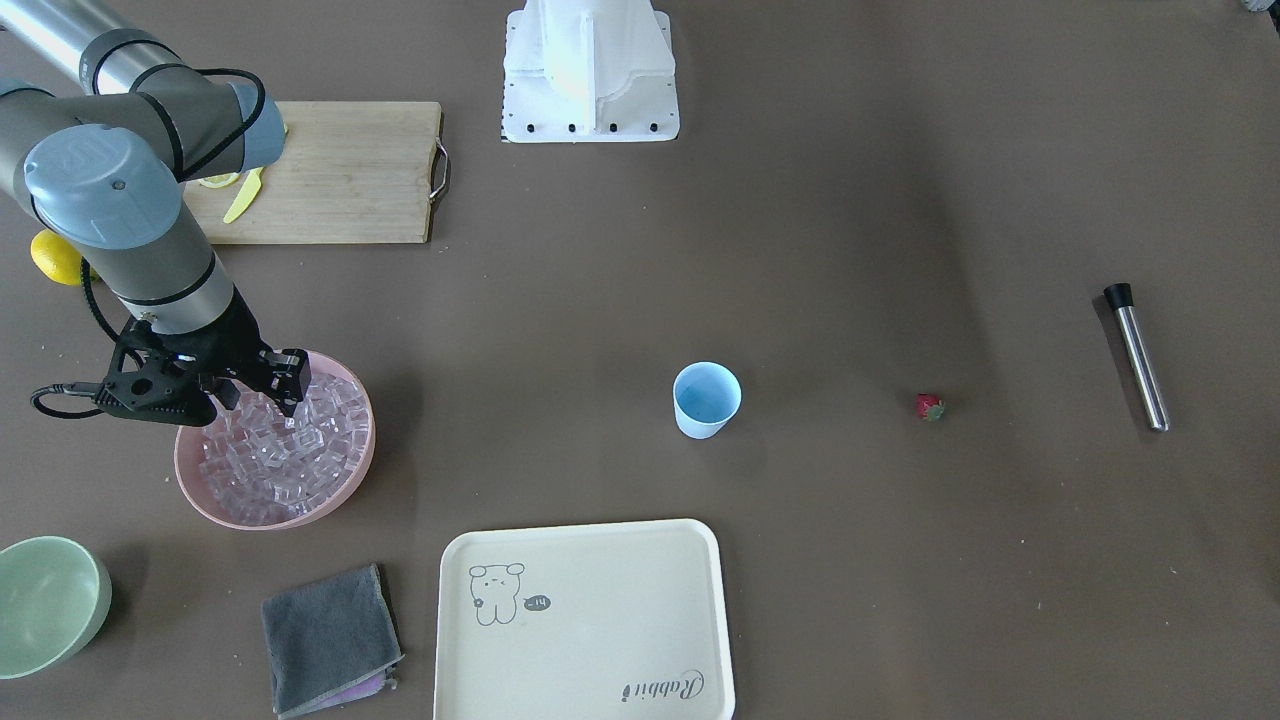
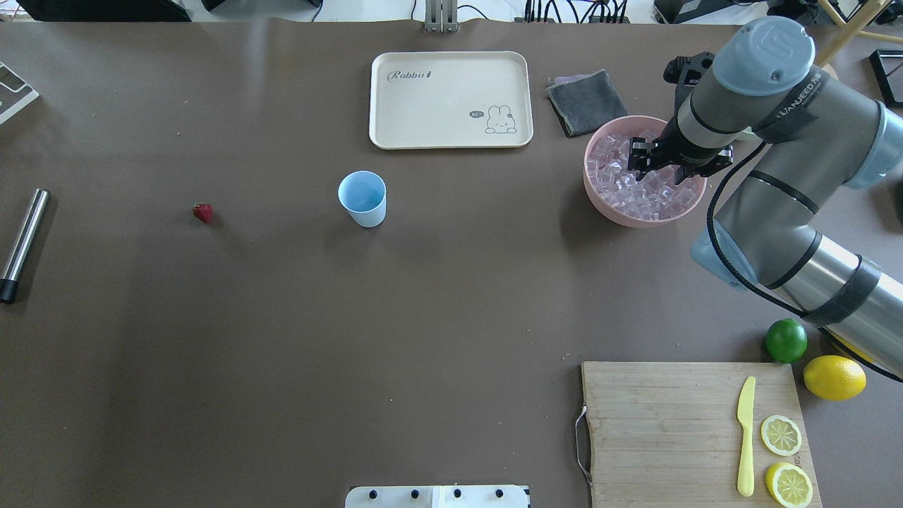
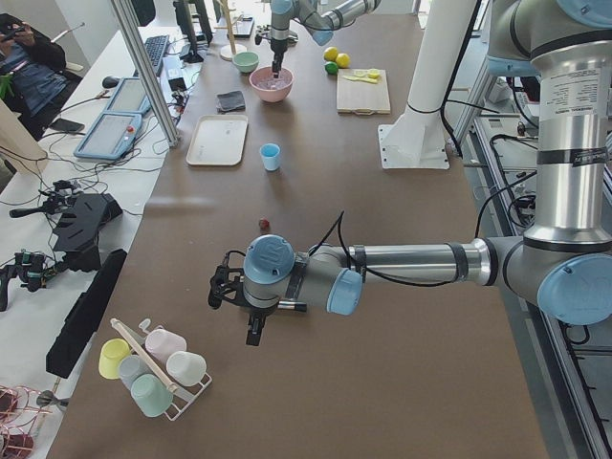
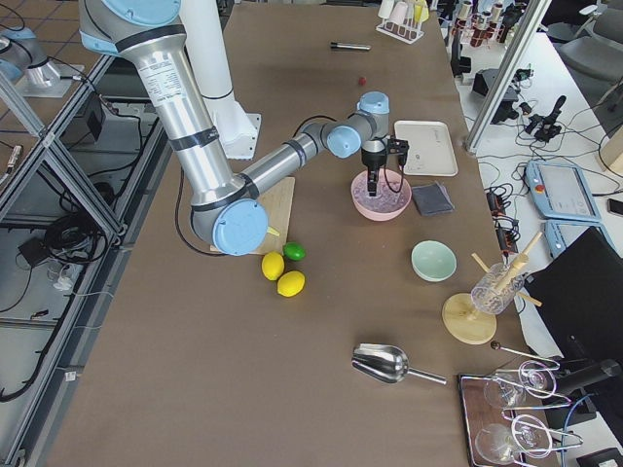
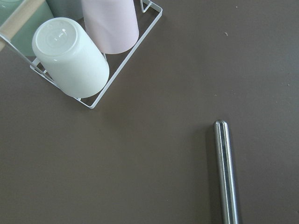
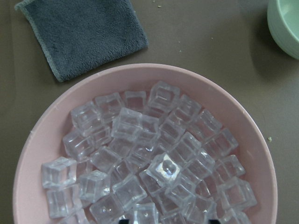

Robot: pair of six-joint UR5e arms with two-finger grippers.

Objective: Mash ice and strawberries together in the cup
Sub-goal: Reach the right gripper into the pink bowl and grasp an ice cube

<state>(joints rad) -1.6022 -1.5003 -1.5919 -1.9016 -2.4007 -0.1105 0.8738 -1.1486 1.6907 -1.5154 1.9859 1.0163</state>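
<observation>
The pale blue cup (image 1: 706,400) (image 2: 362,198) stands upright and empty mid-table. One small red strawberry (image 1: 930,407) (image 2: 203,212) lies on the table, apart from the cup. Clear ice cubes (image 2: 635,185) (image 6: 149,158) fill a pink bowl (image 1: 200,490) (image 2: 621,215). My right gripper (image 1: 262,400) (image 2: 659,169) hangs just over the ice, open, holding nothing. My left gripper (image 3: 251,330) shows only in the exterior left view, well above the table near the cup rack. I cannot tell whether it is open or shut.
A steel rod with a black cap (image 1: 1138,355) (image 5: 226,172) lies under the left wrist, beside a rack of upturned cups (image 5: 70,56). A cream tray (image 2: 451,99), grey cloth (image 2: 585,102), green bowl (image 1: 45,605), cutting board (image 2: 670,423), lime (image 2: 786,340) and lemon (image 2: 834,377) surround the right arm.
</observation>
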